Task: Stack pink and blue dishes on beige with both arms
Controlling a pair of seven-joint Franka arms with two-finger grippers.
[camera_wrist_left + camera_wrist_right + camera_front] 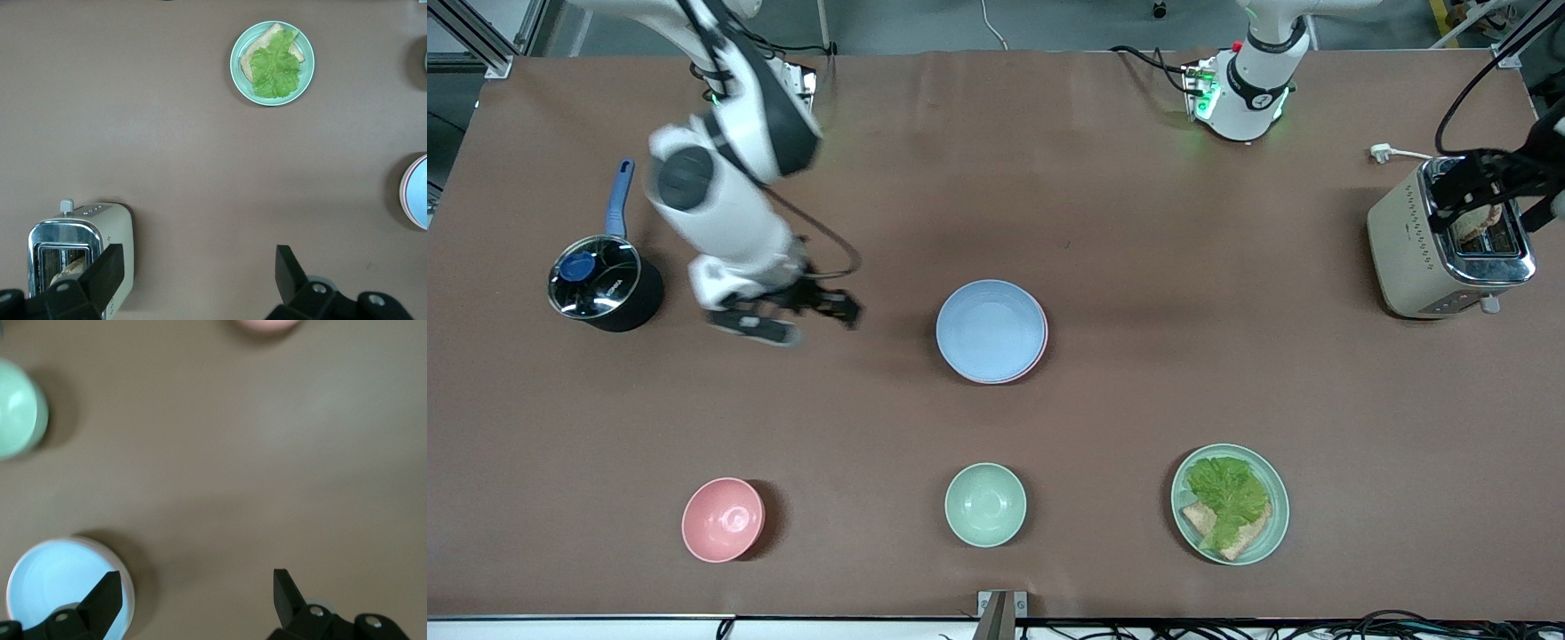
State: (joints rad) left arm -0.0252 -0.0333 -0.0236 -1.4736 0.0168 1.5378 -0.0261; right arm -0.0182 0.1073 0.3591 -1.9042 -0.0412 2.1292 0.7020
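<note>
under my right gripper [787, 320] is bare brown table [1103, 213]; its fingers [100, 600] are spread wide and hold nothing. it is moving fast, well above the table, between the black pot [600, 284], which sits toward my right arm's end, and the stack of plates at mid-table. just beside those fingers in my right wrist view lies the blue plate [990, 329], topmost of the stack, with a rim of the pink plate [1040, 351] showing under it. i cannot make out the beige plate beneath them, so i judge it covered, and the stacking looks done; that would be why this hand is empty and off to the side.

farther out from it, nearer the front camera, stand the small pink bowl [723, 519] and the green bowl [985, 504], both apart from the stack.

my left gripper [193, 277] is also wide and empty, held high over the toaster [1449, 244] at my left arm's end, waiting. well past it from there sits the green plate [1231, 504] with lettuce and bread.
</note>
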